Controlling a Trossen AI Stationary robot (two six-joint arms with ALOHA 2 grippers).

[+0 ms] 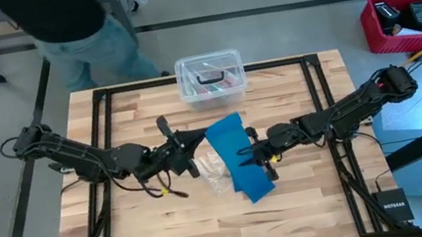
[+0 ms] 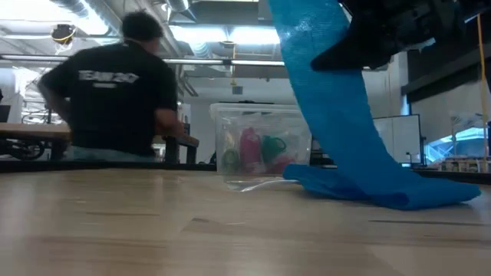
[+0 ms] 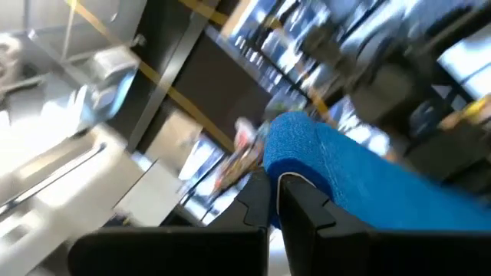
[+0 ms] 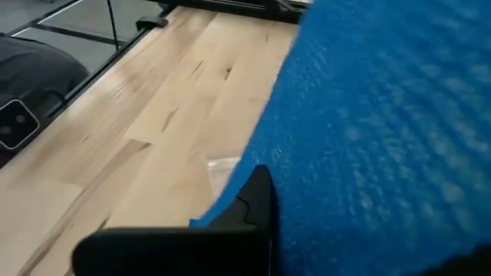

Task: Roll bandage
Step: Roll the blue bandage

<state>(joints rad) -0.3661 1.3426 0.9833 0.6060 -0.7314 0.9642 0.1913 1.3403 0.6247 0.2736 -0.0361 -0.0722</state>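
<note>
Hanging between the two arms, the bandage [image 1: 236, 159] was mostly unrolled: a broad blue band lifted above the middle of the worktop [image 1: 170, 230], its lower end trailing down onto the wood in a loose fold. The left claw [image 3: 275, 201] was clamped on the band's upper end, its two dark fingers pinching the fabric where it curved over them. The right claw [image 1: 254, 156] was against the band's right edge partway down, closed on the fabric. By my reading the rolling had barely begun, since no tight roll showed anywhere and nearly the whole length was left to wind.

A small clear bag [image 1: 212, 173] lay just beside the band, and a clear lidded box [image 1: 210, 78] sat near the far edge. Behind the worktop a person's black shirt [image 2: 115, 92] bore pale lettering, too blurred to read with confidence.
</note>
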